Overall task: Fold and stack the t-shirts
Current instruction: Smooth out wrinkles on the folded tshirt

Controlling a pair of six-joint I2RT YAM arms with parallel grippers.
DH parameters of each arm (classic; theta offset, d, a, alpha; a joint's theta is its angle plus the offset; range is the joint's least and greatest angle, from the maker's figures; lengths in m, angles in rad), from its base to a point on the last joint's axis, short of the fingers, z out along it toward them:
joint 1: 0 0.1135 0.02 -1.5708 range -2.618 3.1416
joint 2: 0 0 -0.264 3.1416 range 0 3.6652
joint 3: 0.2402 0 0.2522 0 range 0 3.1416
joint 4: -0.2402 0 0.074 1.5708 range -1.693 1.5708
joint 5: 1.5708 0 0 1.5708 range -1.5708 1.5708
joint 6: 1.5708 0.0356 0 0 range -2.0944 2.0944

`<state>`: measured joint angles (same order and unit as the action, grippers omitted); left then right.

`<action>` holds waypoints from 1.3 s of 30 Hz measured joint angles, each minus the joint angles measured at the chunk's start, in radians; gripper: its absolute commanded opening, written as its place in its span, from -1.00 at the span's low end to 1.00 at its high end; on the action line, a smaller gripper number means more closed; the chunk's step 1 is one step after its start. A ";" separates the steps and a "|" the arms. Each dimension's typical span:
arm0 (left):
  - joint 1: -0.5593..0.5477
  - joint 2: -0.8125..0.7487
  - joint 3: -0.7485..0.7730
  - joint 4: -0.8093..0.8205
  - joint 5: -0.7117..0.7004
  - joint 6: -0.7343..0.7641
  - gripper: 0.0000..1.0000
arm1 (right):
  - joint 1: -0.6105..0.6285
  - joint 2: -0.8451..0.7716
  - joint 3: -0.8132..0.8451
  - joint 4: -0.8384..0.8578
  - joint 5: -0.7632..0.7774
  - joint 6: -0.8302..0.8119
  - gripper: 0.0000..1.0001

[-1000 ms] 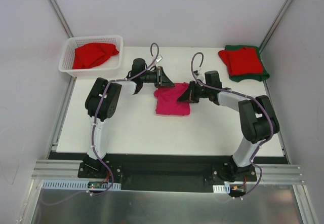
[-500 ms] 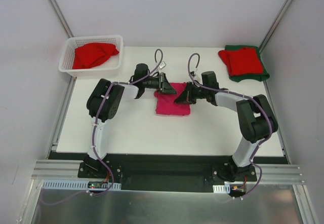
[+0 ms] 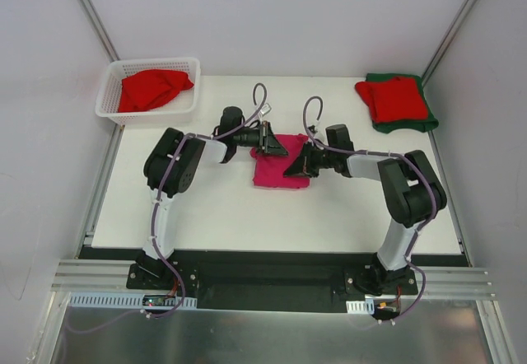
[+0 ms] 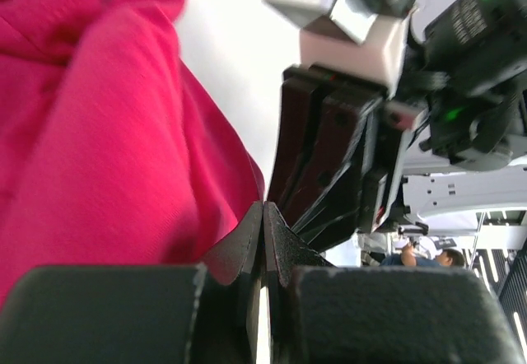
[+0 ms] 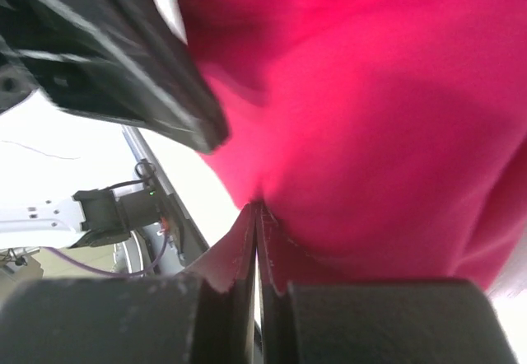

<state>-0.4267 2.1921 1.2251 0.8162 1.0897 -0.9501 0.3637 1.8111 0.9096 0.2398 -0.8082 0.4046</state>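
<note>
The white table (image 3: 214, 216) carried three things directly on its top. A magenta t-shirt (image 3: 276, 175) lay near the middle as a roughly square folded pad, with bare table all round it. At the far right corner a dark green t-shirt (image 3: 428, 122) lay flat, with a folded red t-shirt (image 3: 395, 98) resting on it. At the far left corner sat a white plastic lattice basket (image 3: 110, 109), its left side reaching past the table's edge.

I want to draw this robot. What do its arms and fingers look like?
Both the left arm and right arm have chunky black joints joined by white tubes. Thin purplish cables loop along them. The fingers are black and wedge-shaped.
</note>
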 measured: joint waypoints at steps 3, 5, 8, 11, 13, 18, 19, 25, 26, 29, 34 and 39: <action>0.000 0.038 0.034 0.009 -0.007 -0.006 -1.00 | 0.000 0.051 -0.008 0.035 -0.002 0.010 -0.98; 0.001 0.063 0.055 0.009 -0.011 -0.008 -1.00 | 0.000 0.090 -0.013 0.063 -0.002 0.022 -0.98; 0.001 0.099 0.087 0.006 -0.019 -0.009 -1.00 | 0.000 0.120 -0.020 0.095 -0.020 0.040 -0.98; 0.003 0.129 0.112 0.000 -0.026 -0.010 -1.00 | 0.000 0.127 -0.020 0.117 -0.028 0.044 -0.98; 0.003 0.143 0.116 0.000 -0.028 -0.011 -1.00 | 0.000 0.133 -0.020 0.126 -0.034 0.050 -0.98; 0.014 0.159 0.117 -0.002 -0.039 -0.011 -1.00 | 0.000 0.133 -0.023 0.135 -0.037 0.052 -0.98; 0.016 0.159 0.117 -0.002 -0.043 -0.011 -1.00 | 0.000 0.133 -0.024 0.137 -0.037 0.052 -0.98; 0.037 0.159 0.091 -0.002 -0.052 -0.008 -1.00 | 0.000 0.133 -0.030 0.148 -0.037 0.054 -0.99; 0.042 0.159 0.083 -0.002 -0.053 -0.008 -1.00 | 0.000 0.133 -0.031 0.151 -0.037 0.055 -0.98; 0.053 0.159 0.068 -0.001 -0.053 -0.007 -1.00 | 0.000 0.133 -0.036 0.162 -0.037 0.056 -0.98; 0.055 0.157 0.055 0.011 -0.053 -0.007 -1.00 | 0.000 0.133 -0.040 0.171 -0.037 0.056 -0.98; 0.056 0.131 0.035 0.011 -0.056 -0.008 -1.00 | 0.000 0.108 -0.040 0.135 -0.025 0.047 -0.98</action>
<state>-0.3710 2.3234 1.2598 0.8268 1.0332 -0.9577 0.3641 1.9190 0.8692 0.3748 -0.8330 0.4519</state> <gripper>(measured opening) 0.003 0.012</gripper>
